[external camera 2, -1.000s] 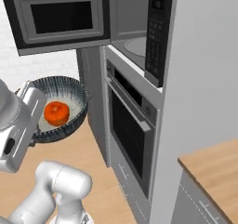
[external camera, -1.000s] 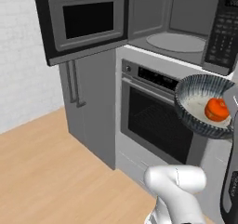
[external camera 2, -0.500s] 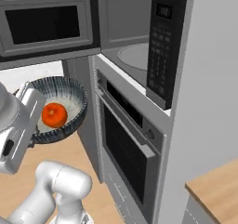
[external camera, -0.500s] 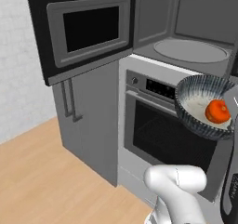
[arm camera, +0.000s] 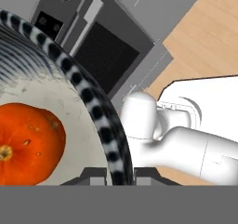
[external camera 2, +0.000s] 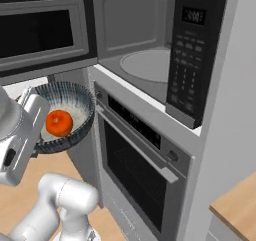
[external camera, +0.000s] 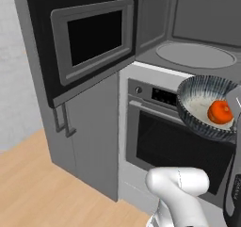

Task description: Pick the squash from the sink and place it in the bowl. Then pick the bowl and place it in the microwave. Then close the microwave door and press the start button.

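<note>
Closer to the appliance column than a second ago: whole scene larger in both base views, so a drive of the base rather than a shift of the things; bowl point(external camera: 203, 107) at about the same spot in each view as before.

Held up in the air in front of the wall oven point(external camera 2: 145, 175), below the level of the microwave point(external camera 2: 150, 45) cavity and outside it. Clamped at the rim by the gripper point(arm camera: 120, 175): in the hand view, one dark finger tip on either side of the rim, jaws closed on it. Bowl tilted, inside facing the base cameras. Outside dark grey-blue with pale ribs; rim banded black and white up close; inside speckled whitish.

Squash point(external camera: 220, 112) inside the bowl, against the lower inner wall on the gripper's side. Small, round, orange-red, with a faint stem dimple seen in the hand view point(arm camera: 25, 144); far smaller than the bowl.

Microwave door point(external camera: 89, 37) swung open to the left, black frame, grey inner frame, dark glass. Cavity grey, round grey turntable point(external camera: 195, 55) on its floor. Dark control panel point(external camera 2: 192, 50) to the cavity's right. Wooden floor point(external camera: 42, 193) below.
</note>
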